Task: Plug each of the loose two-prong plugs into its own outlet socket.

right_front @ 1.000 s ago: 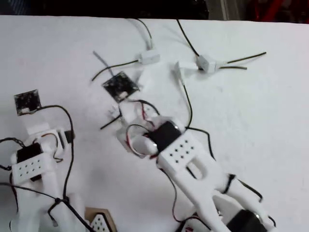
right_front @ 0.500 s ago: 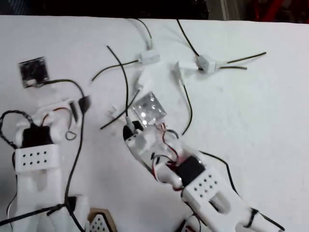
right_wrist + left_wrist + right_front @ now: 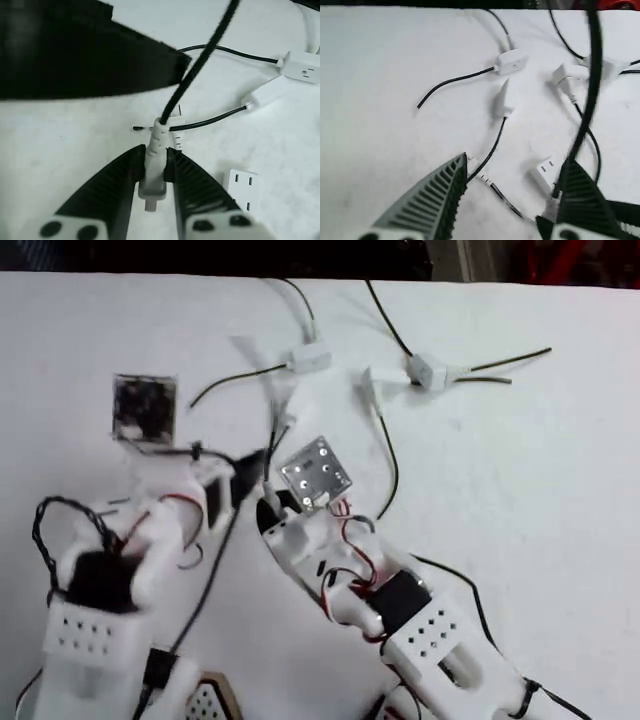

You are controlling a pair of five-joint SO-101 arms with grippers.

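White plug (image 3: 153, 167) pinched between the right fingers (image 3: 112, 192)

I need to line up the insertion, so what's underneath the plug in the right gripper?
Bare table shows around the plug. An outlet socket lies off to one side, not beneath it. The patch directly under the plug and right gripper is hidden.

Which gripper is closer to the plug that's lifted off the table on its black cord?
Right. The right gripper is shut on the plug; the left gripper is open just beside it, not holding it.
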